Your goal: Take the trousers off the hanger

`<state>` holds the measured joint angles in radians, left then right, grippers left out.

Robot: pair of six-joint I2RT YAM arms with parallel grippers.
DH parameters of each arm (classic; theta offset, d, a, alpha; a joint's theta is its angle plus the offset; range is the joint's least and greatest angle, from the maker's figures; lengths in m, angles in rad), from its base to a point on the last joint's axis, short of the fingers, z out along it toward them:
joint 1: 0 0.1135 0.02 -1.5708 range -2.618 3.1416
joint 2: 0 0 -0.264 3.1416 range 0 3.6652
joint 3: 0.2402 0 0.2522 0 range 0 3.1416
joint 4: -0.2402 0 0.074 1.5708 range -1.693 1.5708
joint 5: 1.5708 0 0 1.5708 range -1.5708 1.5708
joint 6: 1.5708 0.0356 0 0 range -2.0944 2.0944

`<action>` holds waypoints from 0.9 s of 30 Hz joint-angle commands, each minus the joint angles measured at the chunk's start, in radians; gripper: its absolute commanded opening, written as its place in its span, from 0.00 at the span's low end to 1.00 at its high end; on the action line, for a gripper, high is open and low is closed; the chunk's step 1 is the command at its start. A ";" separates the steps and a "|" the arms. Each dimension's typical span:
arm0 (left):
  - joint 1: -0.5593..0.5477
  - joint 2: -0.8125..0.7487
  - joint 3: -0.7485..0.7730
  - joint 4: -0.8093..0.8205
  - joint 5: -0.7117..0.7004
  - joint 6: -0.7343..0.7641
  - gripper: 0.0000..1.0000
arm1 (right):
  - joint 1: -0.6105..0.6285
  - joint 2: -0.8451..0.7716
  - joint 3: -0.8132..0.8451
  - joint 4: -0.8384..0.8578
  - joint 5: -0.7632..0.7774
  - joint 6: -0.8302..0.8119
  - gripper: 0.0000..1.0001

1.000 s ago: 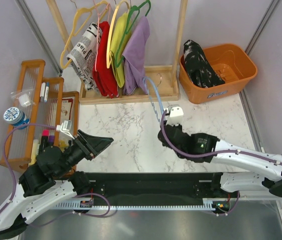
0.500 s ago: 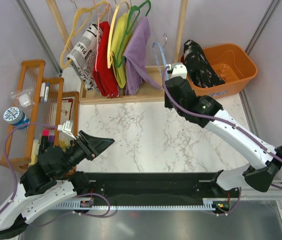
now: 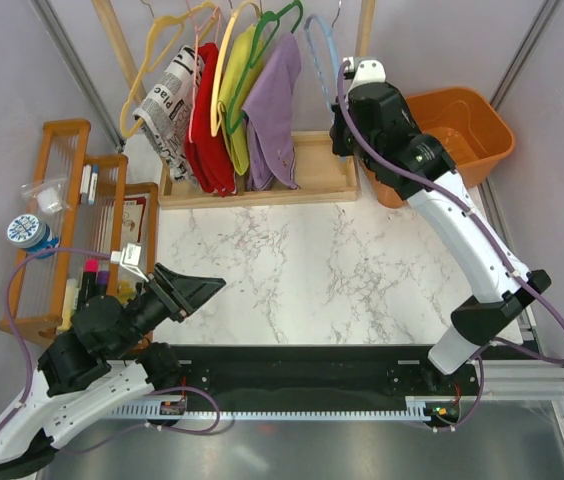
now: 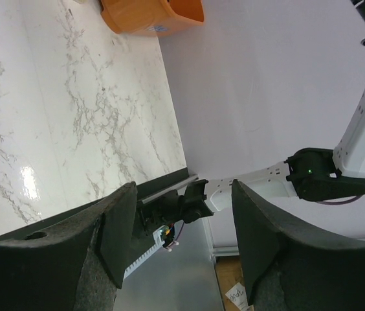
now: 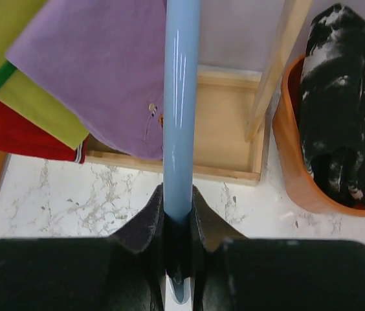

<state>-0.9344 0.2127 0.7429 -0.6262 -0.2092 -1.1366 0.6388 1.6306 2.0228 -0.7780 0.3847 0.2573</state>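
My right gripper (image 3: 336,100) is shut on the bare light-blue hanger (image 3: 320,48) and holds it up near the rack's rail, to the right of the purple garment (image 3: 274,105). In the right wrist view the hanger's arm (image 5: 180,103) runs straight up from between my fingers (image 5: 150,217). The black, white-speckled trousers (image 5: 344,110) lie bunched in the orange tub (image 5: 286,146), off the hanger; in the top view my right arm hides them. My left gripper (image 3: 202,287) is open and empty, well above the table's left side.
A wooden rack (image 3: 362,45) holds yellow hangers (image 3: 162,50), a green hanger (image 3: 272,25), and newspaper-print (image 3: 167,100), red (image 3: 207,110), yellow-green and purple garments. The orange tub (image 3: 467,125) stands at the back right. A wooden shelf unit (image 3: 72,200) with small items stands at the left.
My right arm has swung from the table's middle up and back to the rack, carrying the blue hanger to the rail. The left arm has stayed put.
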 commanded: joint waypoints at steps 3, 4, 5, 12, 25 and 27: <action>-0.004 0.007 0.016 0.019 -0.035 0.070 0.66 | -0.051 0.109 0.321 -0.016 -0.073 -0.049 0.00; -0.004 0.008 0.018 0.019 -0.035 0.070 0.66 | -0.057 0.136 0.344 -0.021 -0.085 -0.043 0.00; -0.004 0.010 0.021 0.019 -0.035 0.072 0.66 | -0.070 0.147 0.362 -0.023 -0.099 -0.036 0.00; -0.004 0.014 0.023 0.017 -0.044 0.071 0.66 | -0.122 0.186 0.372 -0.020 -0.162 -0.006 0.00; -0.004 0.051 0.027 0.026 -0.033 0.067 0.66 | -0.220 0.207 0.364 -0.026 -0.305 0.031 0.00; -0.004 0.054 0.024 0.031 -0.030 0.063 0.65 | -0.222 0.218 0.370 -0.033 -0.320 0.033 0.00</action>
<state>-0.9344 0.2512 0.7429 -0.6258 -0.2329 -1.1065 0.4255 1.8324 2.3608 -0.8474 0.1139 0.2779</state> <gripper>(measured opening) 0.657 0.183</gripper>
